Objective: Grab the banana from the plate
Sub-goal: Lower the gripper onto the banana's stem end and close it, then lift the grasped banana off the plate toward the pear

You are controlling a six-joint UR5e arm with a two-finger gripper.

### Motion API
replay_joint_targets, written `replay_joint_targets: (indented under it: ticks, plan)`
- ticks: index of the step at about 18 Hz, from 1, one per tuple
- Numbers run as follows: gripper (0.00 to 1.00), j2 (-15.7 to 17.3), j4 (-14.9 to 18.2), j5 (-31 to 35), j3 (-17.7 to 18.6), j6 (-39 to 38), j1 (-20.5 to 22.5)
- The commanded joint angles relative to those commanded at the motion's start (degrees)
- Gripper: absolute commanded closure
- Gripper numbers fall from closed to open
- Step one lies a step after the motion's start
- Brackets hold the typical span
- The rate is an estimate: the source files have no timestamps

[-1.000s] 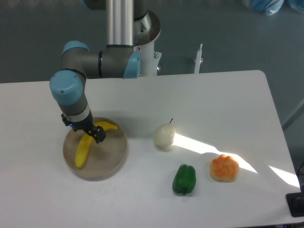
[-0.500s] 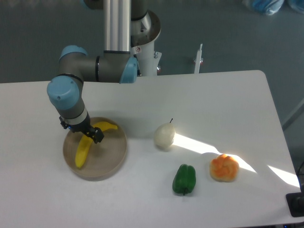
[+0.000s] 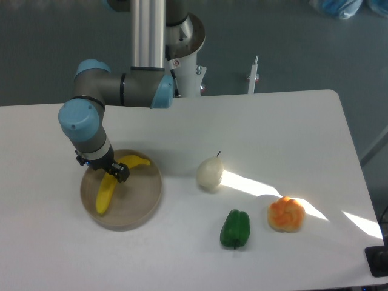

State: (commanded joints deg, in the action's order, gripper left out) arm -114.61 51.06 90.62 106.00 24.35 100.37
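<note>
Nearest the camera: a green bell pepper [image 3: 234, 228] and an orange-brown lumpy bread roll, both on the white table [image 3: 291, 133], well apart from the work.

Next back, left side: the tan plate [image 3: 142, 203]. It holds 1 thing, the banana [image 3: 108, 189], lying curved with its lower end toward the near-left rim and its upper end bending toward the far-right rim. Nothing else in the plate.

The gripper [image 3: 115, 172] sits low over the banana's bend, dark fingers right at the fruit. Fingers still spread, not yet pinching the banana. The banana looks to be resting on the plate, not lifted.

Middle of table: a pale pear [image 3: 210, 173] with a thin stem, just right of the plate, not touching it.

Far: the arm's base column behind the table edge.

Risks, as judgement: the grip falls on the curved part, so the smooth skin could roll or slide out as the fingers close. An off-centre hold may let the long lower end swing or drag on the rim and tip the plate.
</note>
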Motion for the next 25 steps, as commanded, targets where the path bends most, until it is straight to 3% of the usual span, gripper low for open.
replay_joint_targets:
  ticks: [8, 12, 18, 22, 25]
  plan:
    - [0.75, 0.8, 0.0, 0.2, -0.2, 0.4, 0.4]
    - [0.75, 4.5, 0.5, 1.1, -0.4, 2.1, 2.5]
    - [0.75, 10.3, 1.6, 3.2, -1.2, 10.7, 10.5]
    - [0.75, 10.8, 6.0, 3.3, -4.6, 18.4, 16.9]
    - [0.75, 12.0, 6.7, 3.0, -5.4, 25.6, 23.1]
